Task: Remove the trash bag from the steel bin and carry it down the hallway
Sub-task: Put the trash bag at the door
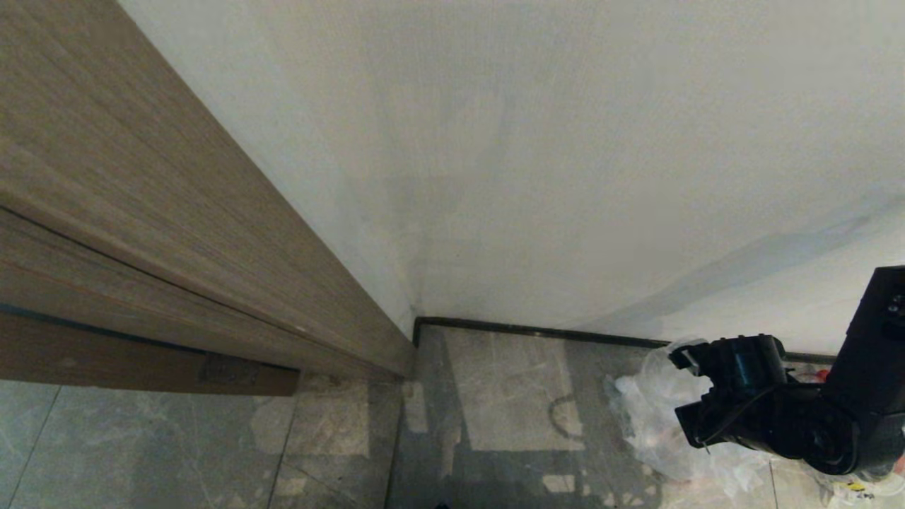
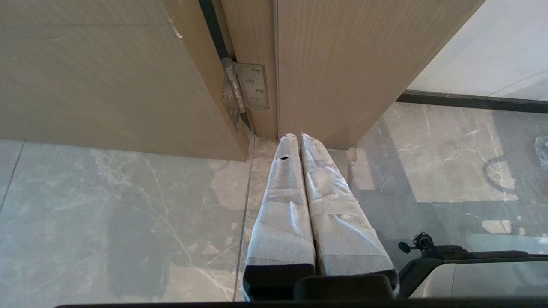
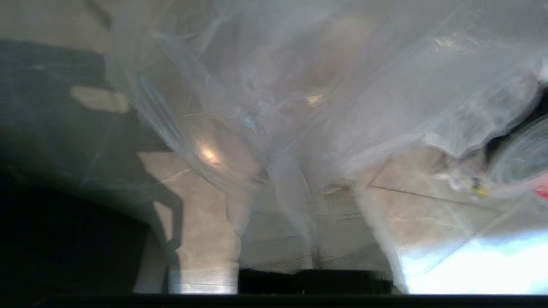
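two arms share this moment, though only one is at work. starting at our left, the left gripper (image 2: pixel 299 143) hangs idle, its white-wrapped fingers (image 2: pixel 282 205) pressed together on nothing and pointing at the foot of a wooden door (image 2: pixel 107 77), just short of the hinge (image 2: pixel 246 87), above the marble-look floor tiles (image 2: pixel 107 222). to the right of those fingers the white wall (image 1: pixel 537 141) meets the floor along a black baseboard (image 1: pixel 523 330).

further right, our right gripper (image 1: pixel 689 385) reaches low over the floor near that baseboard, and the trash bag (image 1: pixel 654 410) lies bunched directly under and around its tip, resting on the tiles with pale scraps showing through the clear film. in the right wrist view the crinkled plastic (image 3: pixel 299 128) fills everything ahead of the fingers, so we cannot tell whether they, standing slightly apart, have any fold of it pinched. the steel bin is not in view anywhere.

we judge the bag is already out of the bin and at the end of its carry, so the step in hand looks like setting it down or letting it go. the next move would call for the fingers to come clear of the film and lift straight away, since thin plastic may cling and drag along.
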Robot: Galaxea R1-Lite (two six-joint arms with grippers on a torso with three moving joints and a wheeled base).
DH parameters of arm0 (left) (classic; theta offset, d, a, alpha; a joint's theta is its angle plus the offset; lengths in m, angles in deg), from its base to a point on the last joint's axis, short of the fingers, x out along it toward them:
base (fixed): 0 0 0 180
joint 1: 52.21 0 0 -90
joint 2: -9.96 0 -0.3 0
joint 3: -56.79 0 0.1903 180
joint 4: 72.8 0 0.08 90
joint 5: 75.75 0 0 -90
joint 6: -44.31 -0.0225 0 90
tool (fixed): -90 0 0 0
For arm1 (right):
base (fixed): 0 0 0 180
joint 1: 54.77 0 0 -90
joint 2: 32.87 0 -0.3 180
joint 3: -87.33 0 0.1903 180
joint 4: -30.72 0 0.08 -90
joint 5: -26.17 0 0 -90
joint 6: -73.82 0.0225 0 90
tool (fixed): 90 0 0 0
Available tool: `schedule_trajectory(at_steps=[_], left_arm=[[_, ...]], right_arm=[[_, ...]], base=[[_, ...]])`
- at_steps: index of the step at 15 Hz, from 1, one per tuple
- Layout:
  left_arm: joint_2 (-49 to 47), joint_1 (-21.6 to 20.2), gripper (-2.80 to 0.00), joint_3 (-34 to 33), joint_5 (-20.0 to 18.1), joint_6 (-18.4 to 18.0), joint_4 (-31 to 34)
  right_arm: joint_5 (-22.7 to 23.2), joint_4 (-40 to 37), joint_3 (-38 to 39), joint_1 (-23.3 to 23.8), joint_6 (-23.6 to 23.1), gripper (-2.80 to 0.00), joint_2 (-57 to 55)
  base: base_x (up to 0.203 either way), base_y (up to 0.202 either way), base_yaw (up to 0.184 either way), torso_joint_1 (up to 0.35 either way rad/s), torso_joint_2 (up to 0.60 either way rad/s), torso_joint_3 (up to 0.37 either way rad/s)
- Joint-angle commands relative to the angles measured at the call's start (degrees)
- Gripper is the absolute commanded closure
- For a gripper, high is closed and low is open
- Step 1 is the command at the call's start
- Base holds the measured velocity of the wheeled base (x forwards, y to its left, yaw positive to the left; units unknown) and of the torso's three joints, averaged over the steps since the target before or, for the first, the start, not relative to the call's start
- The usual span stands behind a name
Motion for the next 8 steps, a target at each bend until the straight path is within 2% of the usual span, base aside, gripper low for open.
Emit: schedule_trajectory(at_steps=[1, 5, 8], left_arm=[[0.00, 0.00, 0.00, 0.00, 0.04, 0.04, -0.01], [0.02, 0.00, 0.00, 0.00, 0.04, 0.04, -0.01], [0.00, 0.00, 0.00, 0.00, 0.04, 0.04, -0.01]], right_arm=[[-0.03, 1.80, -0.47, -0.95, -0.15, -2.80, -1.18], [0.03, 3.18, 0.13, -1.01, -0.10, -2.80, 2.29], [0.04, 1.27, 1.35, -0.73, -0.04, -2.80, 9.72]], base=[[0.000, 0.000, 0.000, 0.000, 0.00, 0.000], [0.000, 0.000, 0.000, 0.000, 0.00, 0.000], [0.000, 0.000, 0.000, 0.000, 0.00, 0.000]])
